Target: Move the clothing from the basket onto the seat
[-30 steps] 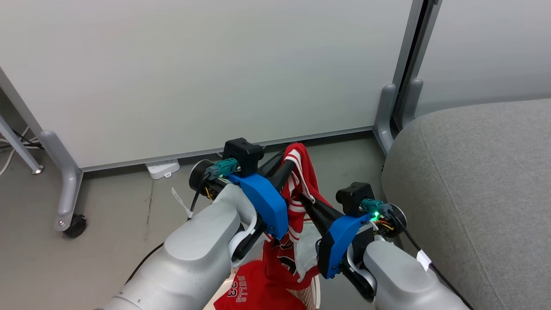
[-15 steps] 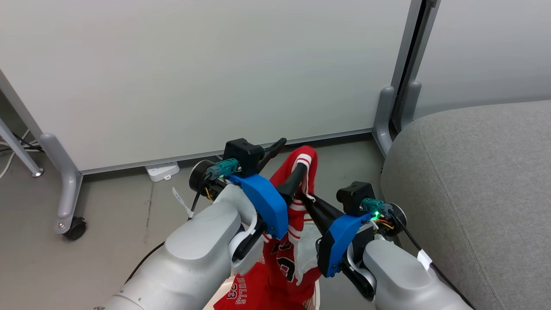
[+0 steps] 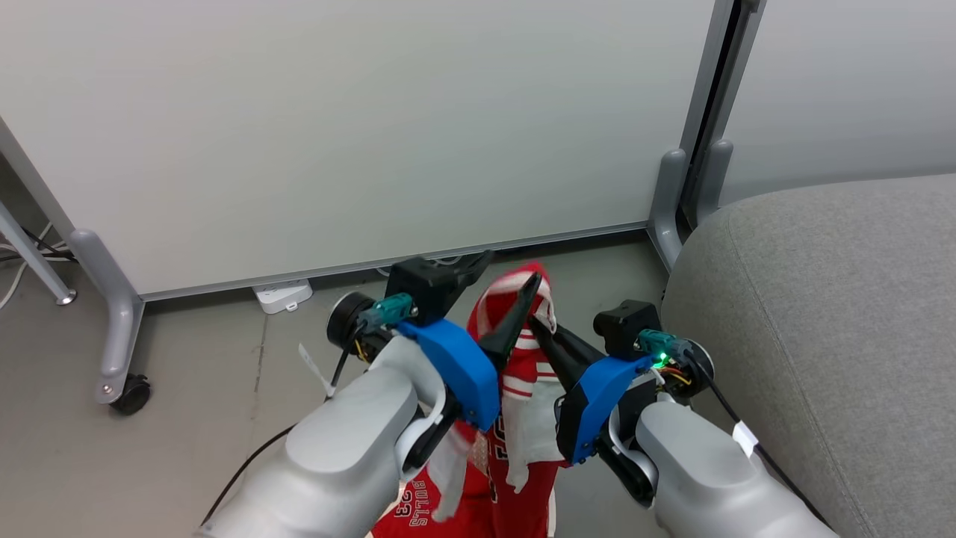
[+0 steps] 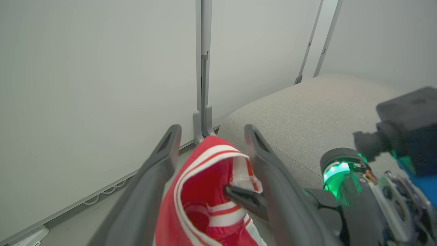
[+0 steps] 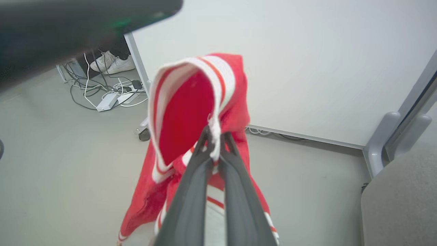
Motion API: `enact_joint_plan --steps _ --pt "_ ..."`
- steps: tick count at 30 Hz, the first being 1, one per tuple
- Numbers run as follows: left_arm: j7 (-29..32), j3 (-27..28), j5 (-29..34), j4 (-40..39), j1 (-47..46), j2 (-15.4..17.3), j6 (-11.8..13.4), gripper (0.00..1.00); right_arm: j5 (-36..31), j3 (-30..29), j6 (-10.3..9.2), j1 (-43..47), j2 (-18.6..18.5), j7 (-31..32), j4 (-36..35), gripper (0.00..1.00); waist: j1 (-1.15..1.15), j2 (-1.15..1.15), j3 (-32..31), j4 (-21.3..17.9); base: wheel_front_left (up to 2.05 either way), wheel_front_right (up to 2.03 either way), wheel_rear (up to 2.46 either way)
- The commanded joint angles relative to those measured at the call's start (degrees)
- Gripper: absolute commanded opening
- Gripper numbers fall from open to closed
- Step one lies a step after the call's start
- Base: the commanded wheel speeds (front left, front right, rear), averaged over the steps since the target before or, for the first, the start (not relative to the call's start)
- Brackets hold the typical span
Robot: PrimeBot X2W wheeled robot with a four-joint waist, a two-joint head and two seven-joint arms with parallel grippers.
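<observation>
- Right gripper (image 5: 214,136): fingers pinched together on a striped white hem of the clothing (image 5: 184,112), which it holds up clear of the floor (image 3: 187,418).
- Left gripper (image 4: 212,131): fingers spread wide on either side of the raised fold, gripping nothing (the cloth sits in the gap but does not look pressed by either finger).
- The clothing hangs from that one pinch. A red loop with white stripes stands up above the fingertips, and the rest trails down between the two forearms.
- A lower red piece (image 3: 418,508) with "BULLS 23" lettering sits at the bottom edge of the head view. I cannot tell whether it is the same garment's tail or a separate one.
- The seat (image 3: 821,299) is to the robot's right, near the right arm, and the part in view has no clothing on it.
- Progress, as I judge it: the lift is done, while the carry to the right and the drop are not yet done. I cannot tell how much is left in the basket.
</observation>
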Motion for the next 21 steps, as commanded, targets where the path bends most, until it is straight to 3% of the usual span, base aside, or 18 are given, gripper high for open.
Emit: enact_joint_plan --steps 1,12,21 --pt "-0.3 1.8 2.0 -2.1 2.5 1.4 0.7 1.00 -0.4 -0.9 -0.04 -1.2 -0.1 -0.4 0.1 0.00 0.00 0.00 0.2 0.1 0.00 0.00 0.00" --pt "-0.3 15.6 16.5 -19.9 19.8 7.4 1.8 1.00 -5.4 -7.0 -0.04 0.4 -0.1 -0.3 -2.7 0.00 0.00 0.00 0.5 0.3 0.00 0.00 0.00" --pt "-0.3 26.7 24.7 -27.7 30.8 8.5 0.1 1.00 -7.9 -10.1 -0.04 1.5 -0.1 -0.3 -4.6 0.00 0.00 0.00 0.9 0.4 0.00 0.00 0.00"
